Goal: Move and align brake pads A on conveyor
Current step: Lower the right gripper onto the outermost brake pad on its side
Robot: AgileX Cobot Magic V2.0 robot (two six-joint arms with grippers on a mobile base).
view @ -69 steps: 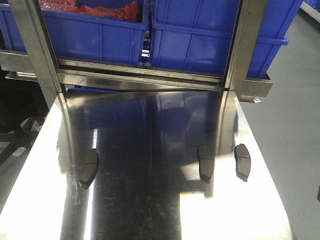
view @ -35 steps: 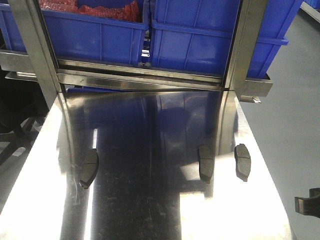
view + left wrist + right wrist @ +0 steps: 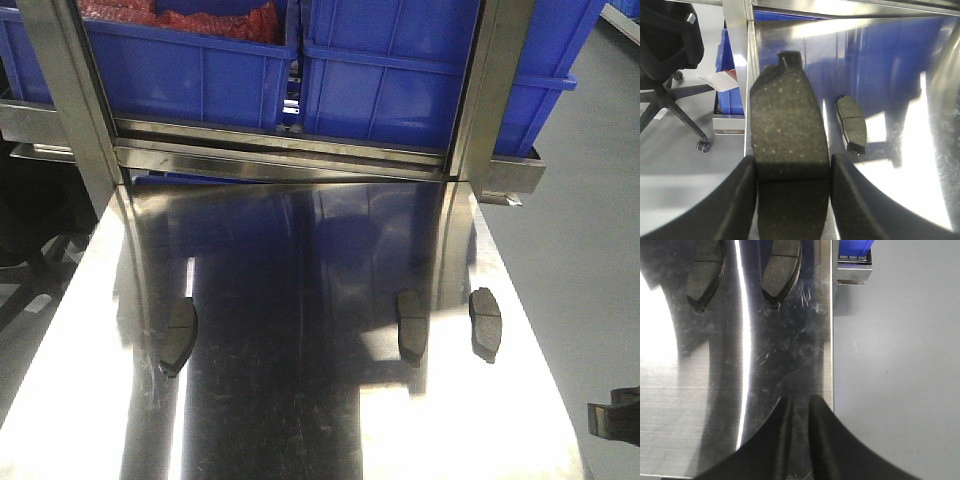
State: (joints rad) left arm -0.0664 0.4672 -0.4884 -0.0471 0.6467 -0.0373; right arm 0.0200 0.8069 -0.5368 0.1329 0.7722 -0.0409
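Left gripper (image 3: pixel 792 167): jaws spread to one pad's width and clamped on the long edges of the held pad (image 3: pixel 787 115). Its speckled friction face is toward my wrist camera and its backing tab points away. The grip looks centred, with the pad square between the fingers. It is well above the conveyor (image 3: pixel 300 420). It appears to hang near the conveyor's left edge, with the office chair (image 3: pixel 665 45) beyond on the floor. Right gripper (image 3: pixel 799 405): jaws drawn almost together with only a slit between, holding nothing, poised over the conveyor's right front margin. Three more brake pads lie flat on the steel. The left pad (image 3: pixel 180 335) sits well apart from the others, while the middle pad (image 3: pixel 411 325) and right pad (image 3: pixel 485 322) lie side by side, the latter near the right edge. Blue bins (image 3: pixel 400 90) stand on the rack behind. The conveyor is in view. My judgement is that the step in hand is carrying the held pad to the belt. To do it well, I should keep the clamp firm and the pad level, then confirm the spot on the belt before descending. I should set the pad flat with its long axis matching the intended row, and open only once it is seated.
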